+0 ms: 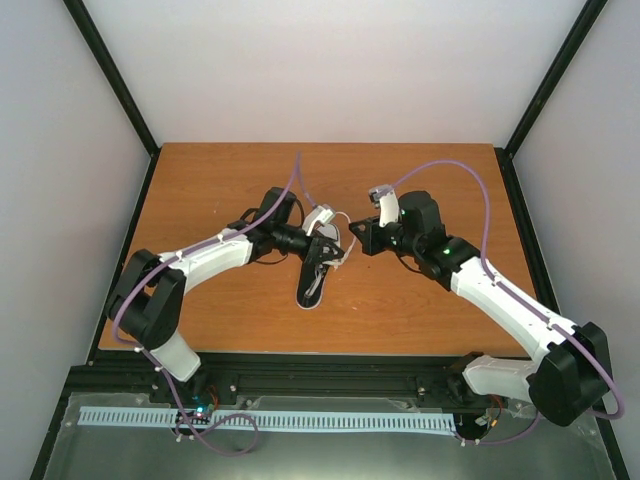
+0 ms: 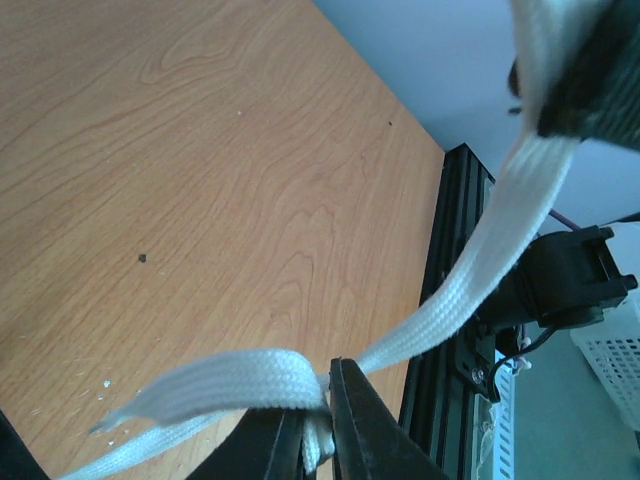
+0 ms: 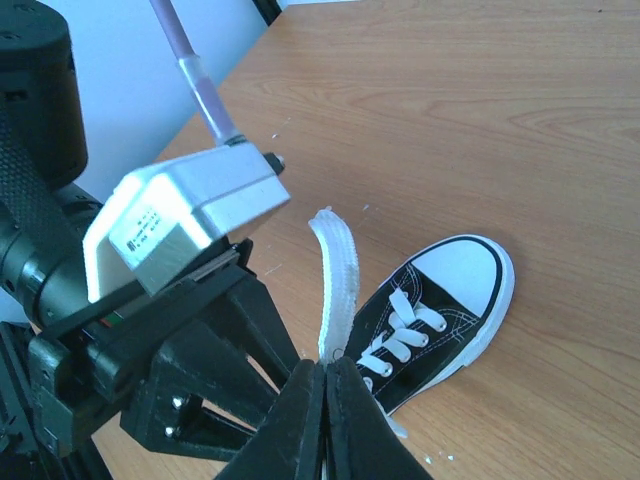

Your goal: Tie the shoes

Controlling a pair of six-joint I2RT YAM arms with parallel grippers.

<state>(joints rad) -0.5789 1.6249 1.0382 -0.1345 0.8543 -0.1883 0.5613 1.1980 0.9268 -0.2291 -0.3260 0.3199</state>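
Closest in, the left gripper (image 2: 323, 398) pinches a white lace (image 2: 452, 298) just above the black sneaker (image 1: 317, 280), which lies on the wooden table (image 1: 430, 300), while just right of the sneaker the right gripper (image 3: 327, 366), fingers pressed together, nips the same lace (image 3: 338, 268).

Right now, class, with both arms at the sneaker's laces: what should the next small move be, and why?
Probably ease open the jaws of the left gripper. One lace stretches from it to the right gripper, and both are shut on it near the sneaker. Two grips on one strand seem to stall the tying.
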